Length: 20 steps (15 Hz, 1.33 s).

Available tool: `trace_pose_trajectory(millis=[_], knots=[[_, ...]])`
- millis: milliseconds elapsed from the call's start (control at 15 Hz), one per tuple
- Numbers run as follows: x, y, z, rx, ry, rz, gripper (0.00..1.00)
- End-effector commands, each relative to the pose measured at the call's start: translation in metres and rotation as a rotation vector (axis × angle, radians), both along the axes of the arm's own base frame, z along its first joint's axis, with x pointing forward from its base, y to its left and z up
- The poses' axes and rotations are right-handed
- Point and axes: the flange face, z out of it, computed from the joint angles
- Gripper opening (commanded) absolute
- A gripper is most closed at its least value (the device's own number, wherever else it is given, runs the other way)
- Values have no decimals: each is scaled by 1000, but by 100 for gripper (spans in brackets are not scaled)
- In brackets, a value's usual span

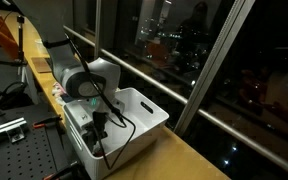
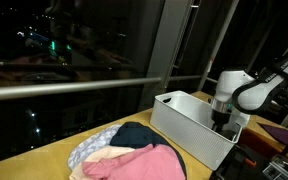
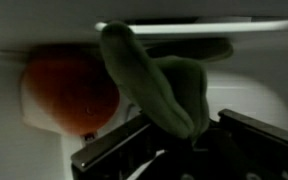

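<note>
I have the end effector (image 3: pixel 184 142) pinching the green leafy part of a soft toy inside the white bin (image 2: pixel 189 130), with its orange part (image 3: pixel 69 90) at nine o'clock.

Quantities: one white bin (image 2: pixel 189 125), one orange soft toy with green leaves, and four piled garments, comprising one pink garment (image 2: pixel 144 163), one dark garment (image 2: pixel 139 133), one pale garment (image 2: pixel 89 150) and one light patterned garment.

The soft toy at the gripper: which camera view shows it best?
The wrist view: its green leafy part fills the middle, caught in the gripper. In both exterior views the white bin hides it.
</note>
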Motion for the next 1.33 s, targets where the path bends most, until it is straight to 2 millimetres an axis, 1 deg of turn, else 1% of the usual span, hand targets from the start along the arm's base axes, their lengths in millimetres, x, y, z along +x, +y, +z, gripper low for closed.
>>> trace_pose_trajectory(millis=[0, 67, 200, 267, 333, 533, 800, 933, 1000, 1133, 1267], knots=[[4, 8, 37, -10, -44, 16, 1], [6, 10, 47, -11, -59, 20, 1], [10, 20, 75, -13, -98, 36, 1], [13, 29, 91, -17, -121, 51, 1], [17, 43, 113, -22, -144, 70, 1], [29, 93, 166, -55, -199, 139, 1], [40, 182, 236, -86, -252, 234, 1], [44, 222, 260, -93, -264, 279, 1], [48, 239, 267, -99, -266, 299, 1], [52, 269, 282, -114, -270, 337, 1], [59, 293, 293, -131, -272, 372, 1]])
